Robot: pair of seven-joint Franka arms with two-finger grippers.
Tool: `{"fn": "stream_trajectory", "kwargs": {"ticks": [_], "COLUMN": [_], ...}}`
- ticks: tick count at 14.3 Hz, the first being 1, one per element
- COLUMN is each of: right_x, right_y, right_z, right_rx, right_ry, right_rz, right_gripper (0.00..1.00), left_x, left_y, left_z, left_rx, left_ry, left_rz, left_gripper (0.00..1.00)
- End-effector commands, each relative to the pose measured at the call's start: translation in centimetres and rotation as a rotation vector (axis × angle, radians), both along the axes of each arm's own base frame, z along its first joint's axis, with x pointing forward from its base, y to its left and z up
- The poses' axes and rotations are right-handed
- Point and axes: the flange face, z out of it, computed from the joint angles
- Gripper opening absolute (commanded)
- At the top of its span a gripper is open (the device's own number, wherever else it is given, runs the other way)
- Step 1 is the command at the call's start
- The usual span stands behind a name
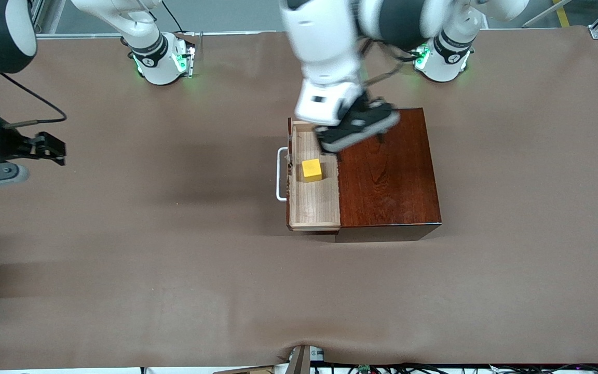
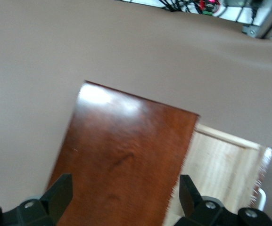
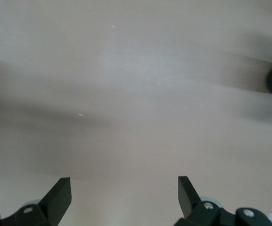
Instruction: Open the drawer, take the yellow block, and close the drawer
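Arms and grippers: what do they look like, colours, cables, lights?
Both arms are glossy white with dark grey joint sections; the bases glow green. The left gripper has a white body and black fingers. The right gripper is black, with a black cable looping to it and a blue light beside it.

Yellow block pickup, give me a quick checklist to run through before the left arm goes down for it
1. The drawer is pulled out of the wooden box: ok.
2. The yellow block lies uncovered in the drawer: ok.
3. Left gripper open, fingers spread: ok.
4. Left gripper centred over the block: not ok; it hangs over the box's edge, and its wrist view shows no block.
5. Right gripper is moving, open, over bare table at the right arm's end: ok.
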Motion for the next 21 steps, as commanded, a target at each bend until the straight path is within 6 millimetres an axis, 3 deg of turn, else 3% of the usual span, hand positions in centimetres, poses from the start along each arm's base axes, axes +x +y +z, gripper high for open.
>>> {"fn": "stream_trajectory", "kwargs": {"ticks": [1,3,5,7,10,11,15,17,19,21], "right_x": [0.5,0.5,0.3,-0.5,-1.8,-1.8,-2.0,-2.7,-3.0,-3.5], "right_y": [3.0,3.4,5.0,9.3,17.5,19.1,21.8,25.4,29.7,34.3], "right_z": [-0.4,-0.4,-0.7,-1.5,-3.3,-3.6,-3.8,-5.3,-5.4,-8.3], "right_rx": [0.032,0.132,0.162,0.142,0.092,0.083,0.169,0.177,0.238,0.235], "right_ry": [0.006,0.013,0.027,0.053,0.059,0.048,0.101,0.131,0.073,0.063], "right_rz": [0.0,-0.109,-0.258,-0.324,-0.454,-0.518,-0.695,-0.733,-0.924,-1.049], "right_gripper": [1.0,1.0,1.0,1.0,1.0,1.0,1.0,1.0,1.0,1.0], "left_x": [1.2,2.6,3.7,4.3,4.7,4.7,3.1,1.8,0.3,-0.5], "left_y": [7.4,12.6,17.1,21.0,26.7,28.2,31.8,32.7,34.6,34.7], "left_z": [3.3,5.5,6.3,6.9,7.4,7.5,6.8,6.2,5.0,4.2], "left_rx": [-0.032,-0.08,-0.124,-0.149,-0.133,-0.13,-0.158,-0.156,-0.152,-0.146], "left_ry": [0.046,0.086,0.127,0.16,0.242,0.261,0.321,0.326,0.285,0.259], "left_rz": [-0.03,-0.066,-0.055,-0.026,-0.153,-0.17,-0.182,-0.243,-0.288,-0.335], "left_gripper": [1.0,1.0,1.0,1.0,1.0,1.0,1.0,1.0,1.0,1.0]}}
